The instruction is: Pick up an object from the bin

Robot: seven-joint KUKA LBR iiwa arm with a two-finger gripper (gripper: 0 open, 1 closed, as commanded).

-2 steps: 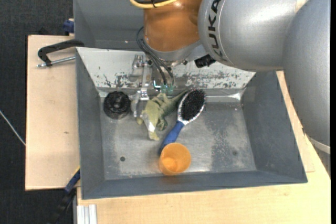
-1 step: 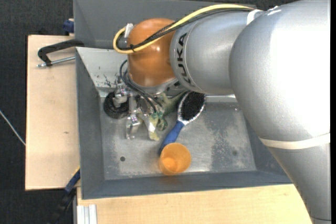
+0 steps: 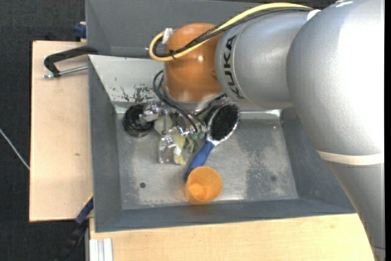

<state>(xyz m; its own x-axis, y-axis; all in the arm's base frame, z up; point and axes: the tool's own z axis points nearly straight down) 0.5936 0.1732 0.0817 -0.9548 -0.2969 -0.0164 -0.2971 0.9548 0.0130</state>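
Clutter crowds my tool (image 3: 170, 145), low at the middle of the grey metal bin (image 3: 263, 162); whether it is apart or together I cannot tell. A blue-handled black-bristled brush (image 3: 200, 159) lies just at its 4 o'clock, an orange plastic cup (image 3: 203, 184) beyond it and a black round object (image 3: 134, 120) at 10. A lift may snag the brush handle off-centre, so that it swings and drops.

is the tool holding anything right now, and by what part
Cannot be told. The tool is low in the bin, just left of the blue-handled brush, near the orange cup; no hold on anything shows clearly.
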